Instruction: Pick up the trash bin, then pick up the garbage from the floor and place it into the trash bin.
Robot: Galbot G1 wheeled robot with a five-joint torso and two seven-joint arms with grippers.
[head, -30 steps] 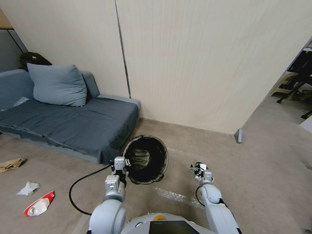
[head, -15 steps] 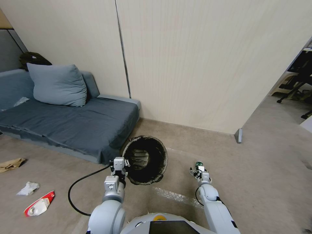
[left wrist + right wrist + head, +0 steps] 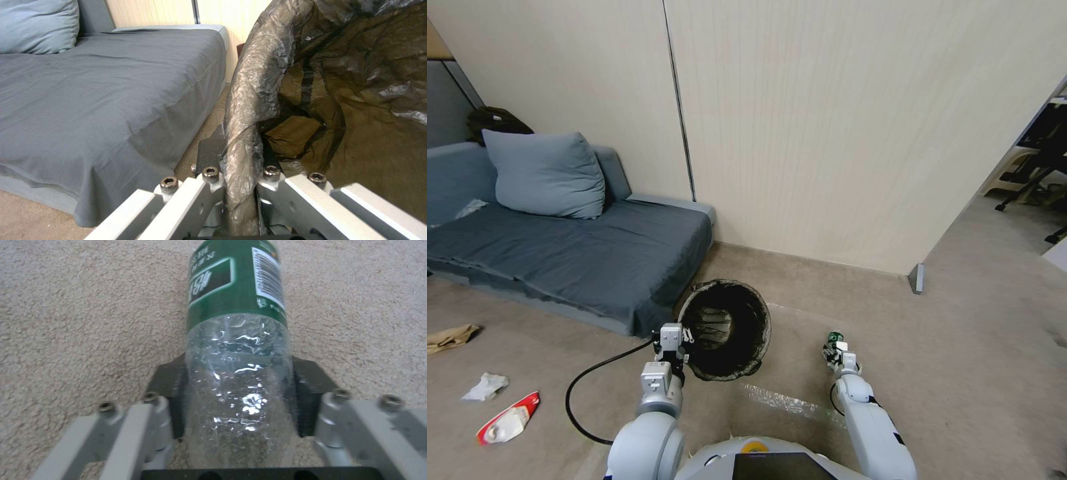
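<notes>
Bag-lined trash bin (image 3: 727,328) rim: left hand (image 3: 238,173) | bottle (image 3: 238,340): right hand (image 3: 238,400)

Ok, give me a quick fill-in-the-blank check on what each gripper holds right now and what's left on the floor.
1. The left gripper is clamped on the ____ of the trash bin.
2. The right gripper holds a clear plastic bottle with a ____ label.
3. The red-and-white wrapper lies on the ____.
4. The blue-grey pillow rests on the ____.

Missing words: rim; green; floor; sofa
</notes>
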